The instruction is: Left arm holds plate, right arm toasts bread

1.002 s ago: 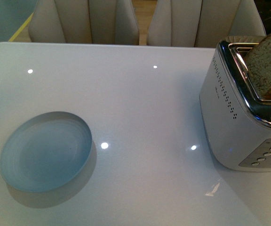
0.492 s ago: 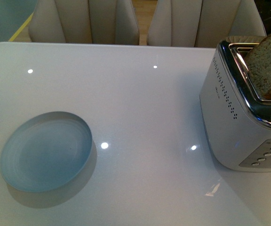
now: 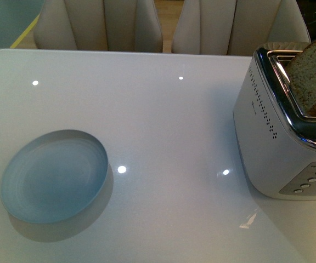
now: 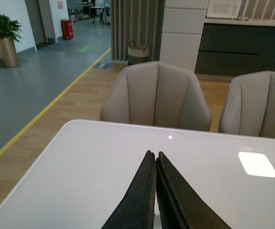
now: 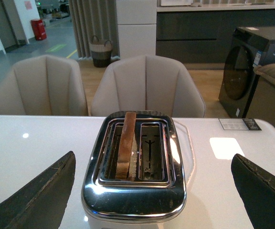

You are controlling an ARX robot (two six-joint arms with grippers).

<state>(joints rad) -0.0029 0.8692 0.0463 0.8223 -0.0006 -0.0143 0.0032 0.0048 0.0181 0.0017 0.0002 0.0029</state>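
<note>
Neither arm is being shown in the front view, and the toaster (image 3: 281, 126) is being cut off there at the right edge, so only part of its top and button panel is being seen. The bread (image 3: 310, 74) is being shown standing tilted in a slot, its upper half sticking out. From the right wrist view the whole toaster top is being seen: two slots, with the bread (image 5: 127, 143) being held edge-on in one and the other being left bare. The right gripper (image 5: 156, 195) is being held spread wide, its fingers (image 5: 37, 200) being cropped at the frame's lower corners, apart from the toaster. The left gripper (image 4: 155, 157) is being shown only in the left wrist view, its jaws being pressed together with nothing between them, above the white table (image 4: 80, 176). The plate (image 3: 54, 176) is being seen solely in the front view, resting near the table's left edge, well apart from the toaster, with bare tabletop between them. Two chairs (image 4: 156, 98) are being seen beyond the far edge.
</note>
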